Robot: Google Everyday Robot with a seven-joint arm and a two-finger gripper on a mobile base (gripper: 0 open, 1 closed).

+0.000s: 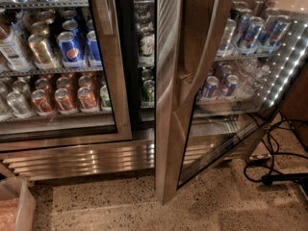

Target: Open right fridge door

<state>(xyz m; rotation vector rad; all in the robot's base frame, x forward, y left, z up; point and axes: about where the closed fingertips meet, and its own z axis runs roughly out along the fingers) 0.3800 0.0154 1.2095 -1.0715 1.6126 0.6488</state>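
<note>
right door (pixel 169 129) mid-scene, swung well out, edge toward the near side. left door (pixel 119 90) shut. handle (pixel 201 52) bare. gripper out of frame, grip state can't be told. judgement: nearly done; any further swing follows the hinge arc, clear of cables (pixel 284 179) far right.

Shop or canteen: drinks cooler (pixel 86 160), glass-paned right fridge door (pixel 166 119), shelves of cans (pixel 71 47), terrazzo floor (pixel 120 206).

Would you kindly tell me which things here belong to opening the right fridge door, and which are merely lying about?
Job: right fridge door, standing ajar; its bowed handle; end effector, not in view.
Lying about: left door; Pepsi cans; plastic bin.
</note>
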